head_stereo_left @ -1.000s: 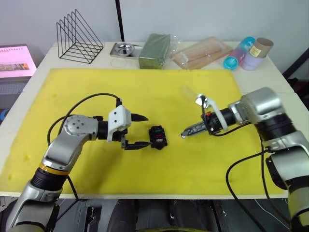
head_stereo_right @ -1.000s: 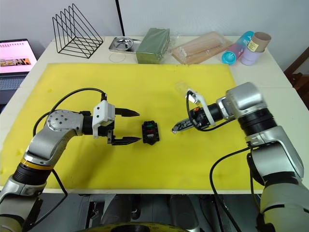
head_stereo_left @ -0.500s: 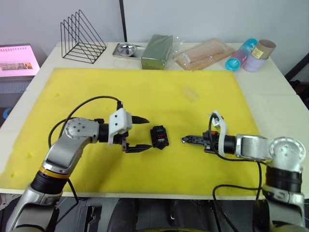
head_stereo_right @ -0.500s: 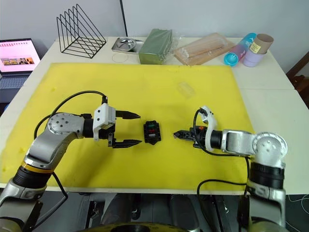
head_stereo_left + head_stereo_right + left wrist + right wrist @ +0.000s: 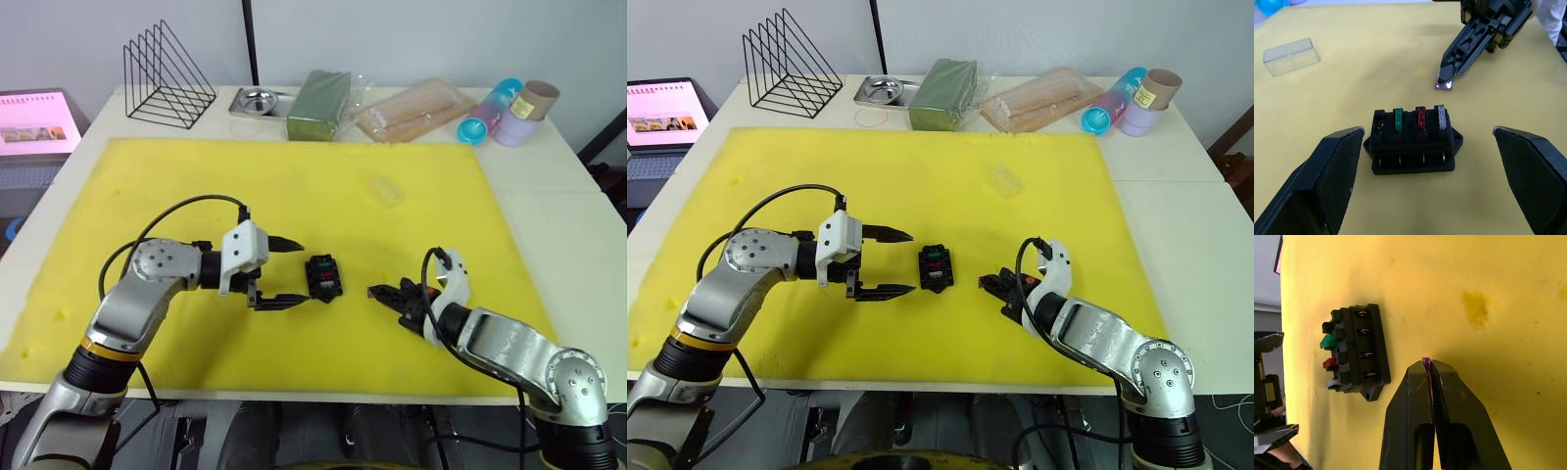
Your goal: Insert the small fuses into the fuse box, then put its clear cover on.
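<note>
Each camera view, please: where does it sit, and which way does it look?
Head eyes: above, looking down on the yellow mat; both arms show.
Left wrist: between open left gripper fingers, facing the fuse box.
Right wrist: along the right gripper, shut on the purple fuse.
Shared: fuse box; the left wrist view also shows the right gripper.

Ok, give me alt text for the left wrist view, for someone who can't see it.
A black fuse box on a yellow mat holds green, red and grey fuses, with one slot empty. The right claw pinches a purple fuse just beyond it; the open left claw's fingers flank the box, and a clear cover lies farther off.
</note>
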You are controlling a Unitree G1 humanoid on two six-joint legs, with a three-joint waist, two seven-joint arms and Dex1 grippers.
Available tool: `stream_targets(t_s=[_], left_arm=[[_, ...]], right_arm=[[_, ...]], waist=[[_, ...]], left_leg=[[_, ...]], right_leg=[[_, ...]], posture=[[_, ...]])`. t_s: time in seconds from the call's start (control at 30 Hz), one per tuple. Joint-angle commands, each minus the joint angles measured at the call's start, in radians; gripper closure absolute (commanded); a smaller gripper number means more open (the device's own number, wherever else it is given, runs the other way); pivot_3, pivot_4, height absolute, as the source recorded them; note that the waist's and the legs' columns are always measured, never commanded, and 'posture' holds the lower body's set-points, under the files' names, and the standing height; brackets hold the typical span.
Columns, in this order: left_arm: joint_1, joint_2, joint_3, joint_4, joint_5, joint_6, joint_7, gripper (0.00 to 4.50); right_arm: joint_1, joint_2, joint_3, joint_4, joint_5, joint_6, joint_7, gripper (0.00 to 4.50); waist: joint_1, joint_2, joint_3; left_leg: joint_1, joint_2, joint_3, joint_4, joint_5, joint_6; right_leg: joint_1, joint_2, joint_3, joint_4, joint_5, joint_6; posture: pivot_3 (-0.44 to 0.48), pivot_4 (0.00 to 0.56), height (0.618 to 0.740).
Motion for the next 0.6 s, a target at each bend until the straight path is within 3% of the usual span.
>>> stream_targets(t_s=[0.03, 0.23, 0.37, 0.4, 0.53, 0.6], left_arm=[[-0.008, -0.003, 0.014, -0.019, -0.006, -0.011, 0.006, 0.0], [-0.007, -0.002, 0.014, -0.017, -0.003, -0.014, 0.008, 0.0], [-0.014, -0.003, 0.012, -0.009, -0.001, -0.016, 0.008, 0.0], [-0.016, -0.004, 0.012, -0.007, -0.001, -0.016, 0.008, 0.0], [-0.023, -0.004, 0.012, 0.001, 0.001, -0.018, 0.005, 0.0], [-0.033, -0.006, 0.012, 0.007, -0.001, -0.016, 0.003, 0.0]], right_arm=[[0.006, -0.075, -0.013, -0.022, 0.024, 0.028, 0.094, 3.78], [-0.023, -0.299, -0.031, 0.05, 0.024, 0.162, 0.4, 1.67], [-0.151, -0.447, -0.008, 0.162, 0.024, 0.271, 0.591, 0.2], [-0.197, -0.478, 0.009, 0.194, 0.024, 0.303, 0.635, 0.02], [-0.364, -0.556, 0.104, 0.296, 0.022, 0.411, 0.747, 0.02], [-0.49, -0.564, 0.161, 0.358, -0.065, 0.51, 0.85, 0.02]], waist=[[0.001, 0.0, 0.0], [0.003, 0.0, 0.0], [0.002, 0.0, 0.0], [0.001, 0.001, 0.001], [0.004, 0.001, 0.0], [0.003, 0.001, 0.001]], left_leg=[[0.0, 0.0, 0.0, 0.0, 0.0, 0.0], [0.0, 0.0, 0.0, 0.0, 0.0, 0.0], [0.001, 0.0, 0.001, 0.001, 0.0, 0.0], [0.001, 0.0, 0.001, 0.001, 0.0, 0.0], [0.001, 0.0, 0.002, 0.001, 0.0, 0.0], [0.001, 0.0, 0.002, 0.001, 0.0, 0.0]], right_leg=[[0.0, 0.0, 0.0, 0.0, 0.0, 0.0], [0.001, 0.0, 0.0, -0.001, 0.0, 0.0], [0.001, 0.0, 0.0, -0.001, 0.0, 0.0], [0.002, 0.001, 0.0, -0.001, 0.0, 0.0], [0.001, 0.001, 0.0, -0.001, 0.0, 0.0], [0.001, 0.001, 0.0, -0.001, 0.0, 0.0]], posture=[[0.0, 0.15, 0.74], [0.0, 0.15, 0.74], [0.0, 0.15, 0.74], [0.0, 0.15, 0.74], [0.0, 0.15, 0.74], [0.0, 0.15, 0.74]])
